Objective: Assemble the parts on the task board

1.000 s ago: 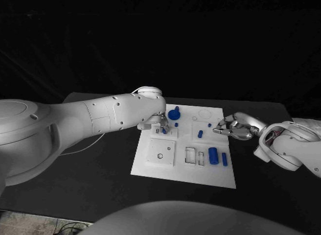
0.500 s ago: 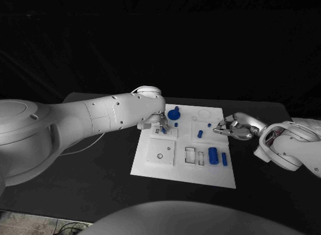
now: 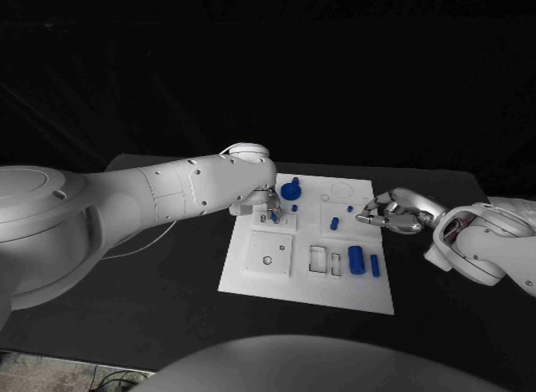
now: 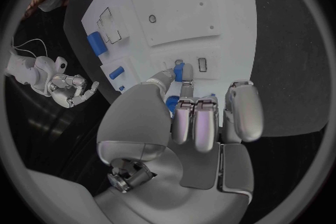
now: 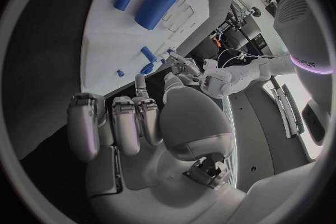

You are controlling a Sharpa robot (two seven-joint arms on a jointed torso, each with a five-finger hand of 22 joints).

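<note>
No movement since before: left robot hand (image 3: 265, 206) pinching small blue part (image 4: 179, 71), right robot hand (image 3: 387, 214) curled, empty.

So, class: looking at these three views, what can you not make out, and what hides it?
- Head view: the left hand covers part of the task board.
- Left wrist view: its fingers half cover a small blue part; whether it is seated is unclear.
- Right wrist view: the right hand hides the board edge.

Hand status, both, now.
Left hand: pinching a small blue part against the task board.
Right hand: holds nothing, fingers curled, at the board's right edge.
</note>
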